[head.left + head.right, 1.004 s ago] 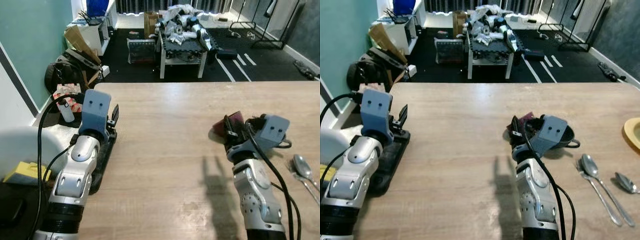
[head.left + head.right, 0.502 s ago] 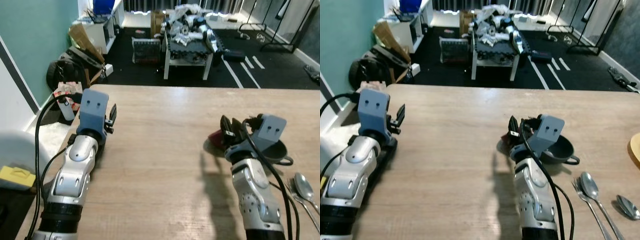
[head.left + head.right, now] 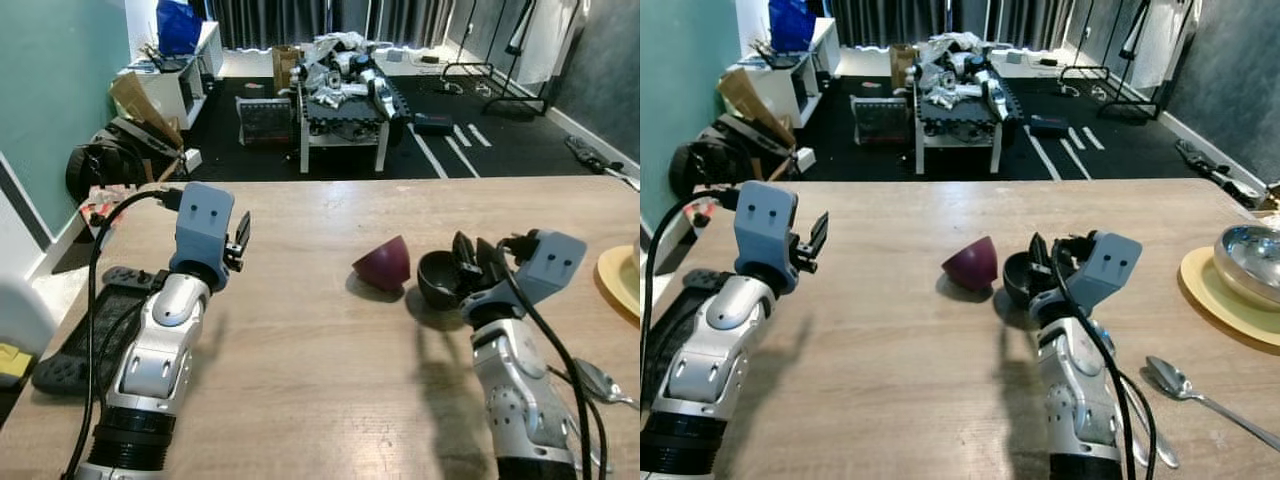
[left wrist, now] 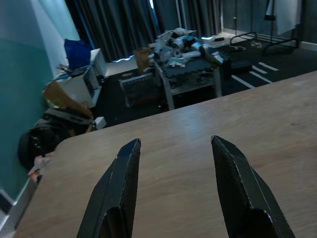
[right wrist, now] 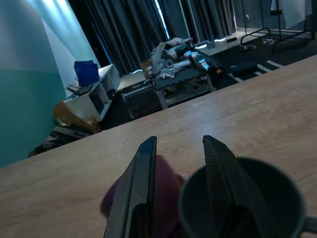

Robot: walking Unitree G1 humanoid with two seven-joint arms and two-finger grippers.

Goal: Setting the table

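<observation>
Left eye view | maroon bowl (image 3: 382,264) lay at frame centre, apart from the right gripper (image 3: 470,268), which earlier hid it | right fingers parted, seemingly straddling the rim of the dark bowl (image 3: 440,279) | left gripper (image 4: 173,193) spread and unladen | camera had shifted; plate (image 3: 1230,290) had entered at right.

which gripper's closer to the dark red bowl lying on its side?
Right. The right gripper sits just beside the dark red bowl, at the black cup. The left gripper is far off, near the table's left side.
</observation>
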